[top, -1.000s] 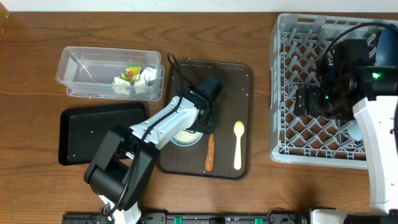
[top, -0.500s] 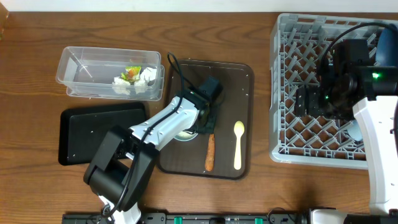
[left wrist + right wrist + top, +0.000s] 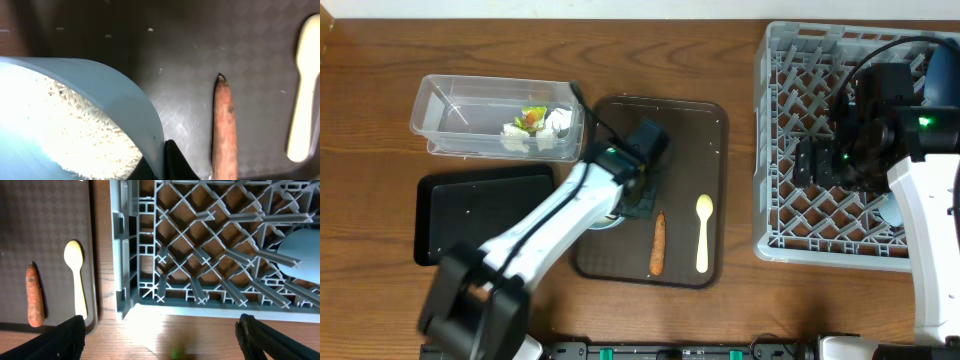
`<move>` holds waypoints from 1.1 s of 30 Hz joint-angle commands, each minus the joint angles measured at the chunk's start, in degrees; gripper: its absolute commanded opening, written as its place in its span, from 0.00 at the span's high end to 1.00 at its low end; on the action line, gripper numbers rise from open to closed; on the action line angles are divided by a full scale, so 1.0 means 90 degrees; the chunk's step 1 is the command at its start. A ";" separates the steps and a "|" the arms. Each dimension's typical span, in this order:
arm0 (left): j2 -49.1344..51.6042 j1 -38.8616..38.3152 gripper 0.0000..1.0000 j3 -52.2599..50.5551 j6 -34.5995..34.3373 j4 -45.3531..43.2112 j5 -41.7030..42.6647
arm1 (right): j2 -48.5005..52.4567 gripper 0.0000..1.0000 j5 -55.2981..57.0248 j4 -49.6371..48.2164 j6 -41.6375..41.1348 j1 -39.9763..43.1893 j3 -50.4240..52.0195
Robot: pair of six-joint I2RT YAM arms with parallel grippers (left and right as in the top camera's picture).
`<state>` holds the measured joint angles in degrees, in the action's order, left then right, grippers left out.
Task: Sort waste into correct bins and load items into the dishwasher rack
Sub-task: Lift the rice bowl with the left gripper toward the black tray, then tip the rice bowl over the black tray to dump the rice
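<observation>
The pale blue-white bowl (image 3: 105,107) is held above the dark brown serving tray (image 3: 190,45), towards its left side, and carries a bed of loose white rice grains (image 3: 65,130); judge it as stiff and smooth-walled, likely slippery, light in itself but top-heavy with a load that will slide and spill the moment you tip it. The rim is the only sensible hold, one finger inside the wall and one outside, and that is what you have; the left gripper (image 3: 161,165) is pinched tight on the rim at the side facing the carrot-like stick (image 3: 224,130), with a dark fingertip showing just outside the wall. From overhead the arm hides most of the bowl, but it is off the tray. Keep it level until you are over a bin; a one-sided rim pinch may let it swing. The stick lies just beside your grip, the pale yellow spoon (image 3: 302,100) farther right; the shallow black tray (image 3: 470,215) and clear tub (image 3: 470,110) lie to the left. Your right gripper (image 3: 160,342) hangs spread wide, holding nothing, over the near edge of the dishwasher rack (image 3: 210,255).
</observation>
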<state>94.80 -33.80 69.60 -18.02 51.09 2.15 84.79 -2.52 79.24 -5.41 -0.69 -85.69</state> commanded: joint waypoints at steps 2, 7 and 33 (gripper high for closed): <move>-0.0702 0.0379 0.94 0.0129 -0.0010 0.0338 -0.0226 | -0.0051 0.05 0.0083 0.0000 0.0039 0.0032 0.0029; -0.1328 0.1290 0.94 0.0126 -0.0012 0.0821 -0.0219 | -0.0051 0.05 0.0083 0.0000 0.0039 0.0032 0.0029; -0.0704 0.6771 0.94 -0.0787 0.3551 0.0743 0.7208 | -0.0051 0.04 0.0066 0.0000 0.0039 0.0032 0.0029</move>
<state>86.32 24.91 64.36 6.57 57.60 54.13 84.79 -2.55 79.24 -5.41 -0.69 -85.69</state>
